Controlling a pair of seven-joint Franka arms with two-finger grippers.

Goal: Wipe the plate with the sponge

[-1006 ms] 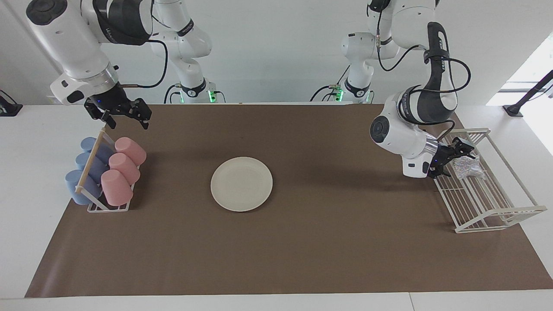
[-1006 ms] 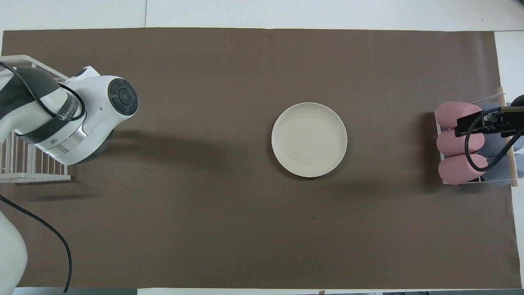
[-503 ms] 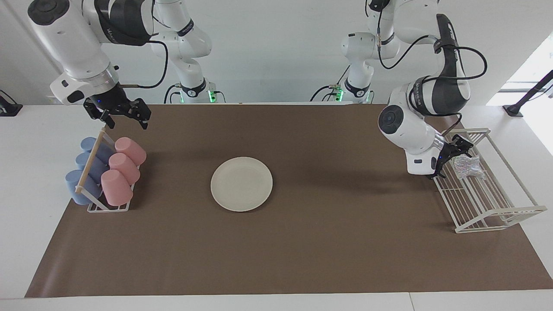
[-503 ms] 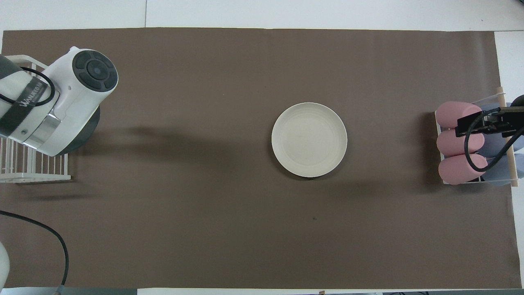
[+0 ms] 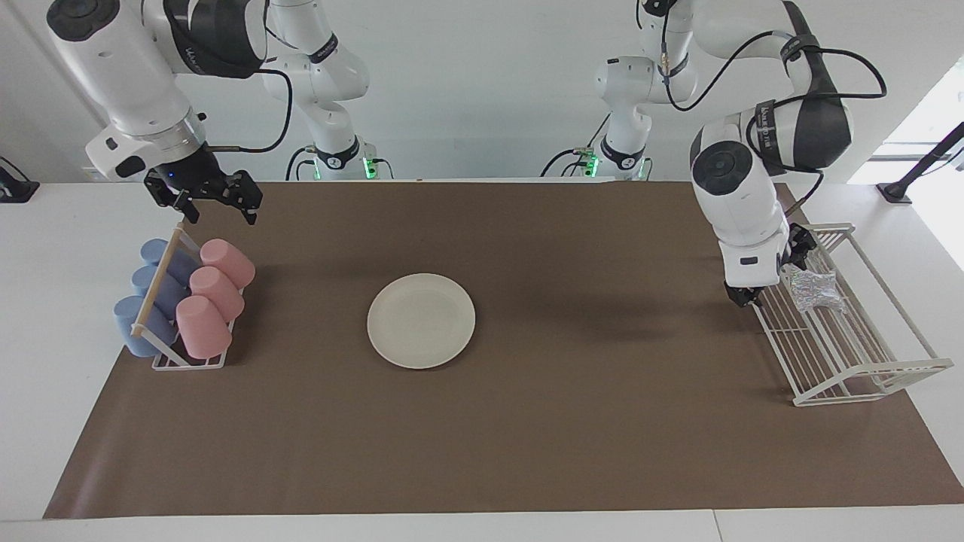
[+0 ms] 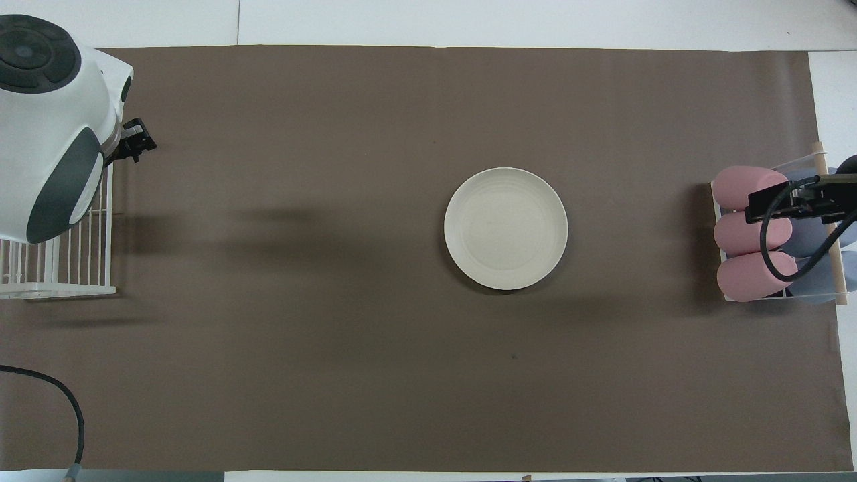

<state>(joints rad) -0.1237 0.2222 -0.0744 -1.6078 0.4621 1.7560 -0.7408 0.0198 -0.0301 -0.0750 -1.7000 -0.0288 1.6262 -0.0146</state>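
The cream-white plate (image 5: 421, 320) lies on the brown mat at the middle of the table, also in the overhead view (image 6: 505, 228). The glittery silver sponge (image 5: 812, 290) lies in the white wire rack (image 5: 866, 376) at the left arm's end. My left gripper (image 5: 770, 272) hangs at the rack's edge beside the sponge, fingers apart and empty, apart from the sponge. In the overhead view the left wrist hides the sponge. My right gripper (image 5: 220, 209) waits open and empty above the cup rack's end nearest the robots.
A small rack holds pink cups (image 5: 215, 293) and blue cups (image 5: 151, 301) at the right arm's end. The brown mat (image 5: 527, 436) covers most of the table. The wire rack also shows in the overhead view (image 6: 53, 288).
My left arm's wrist has swung up and turned, so the gripper now points down at the rack's edge by the sponge. The right arm, plate and sponge have not moved.
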